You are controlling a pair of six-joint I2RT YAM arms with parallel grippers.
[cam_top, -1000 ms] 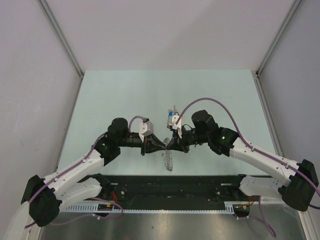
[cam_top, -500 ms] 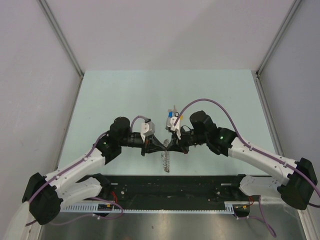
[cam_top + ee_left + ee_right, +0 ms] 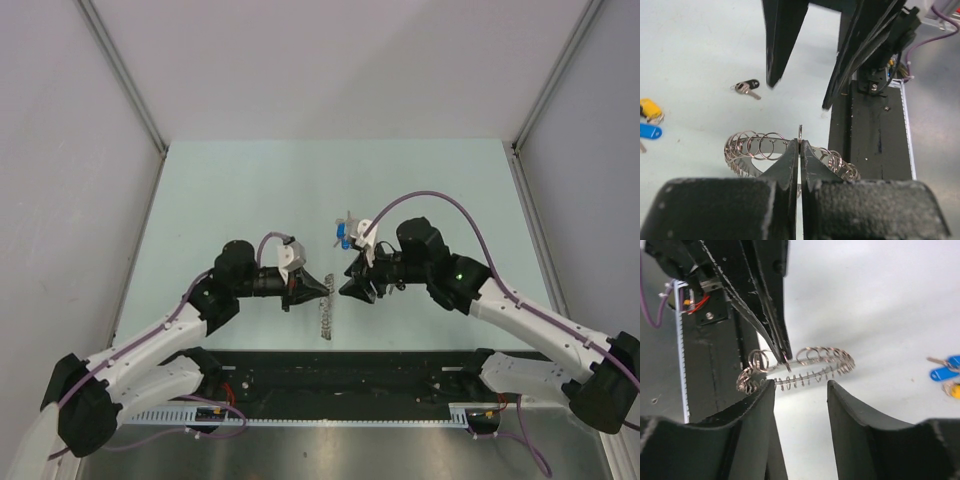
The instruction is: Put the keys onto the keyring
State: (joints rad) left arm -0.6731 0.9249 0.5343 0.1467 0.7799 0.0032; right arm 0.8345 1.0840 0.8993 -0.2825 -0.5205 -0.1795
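Note:
The keyring (image 3: 752, 147) is a silvery loop strung with many small wire rings. It hangs above the table, and my left gripper (image 3: 800, 145) is shut on one of its small rings. From above, the keyring (image 3: 325, 320) dangles below the left gripper (image 3: 325, 287). My right gripper (image 3: 345, 288) faces it, open and apart from the ring, with nothing between its fingers. In the right wrist view the keyring (image 3: 825, 357) lies just beyond the right gripper (image 3: 800, 385). The keys (image 3: 345, 232) lie on the table behind: a blue one (image 3: 650, 131), a yellow one (image 3: 650, 109) and a black-headed one (image 3: 747, 87).
The black base rail (image 3: 350, 370) runs along the table's near edge, just below the hanging ring. Grey walls (image 3: 80, 150) close in the pale green table (image 3: 250, 190) on the left, right and back.
My right gripper has opened, let go of the keyring and drawn back to the right. My left gripper has shut on the ring and barely moved.

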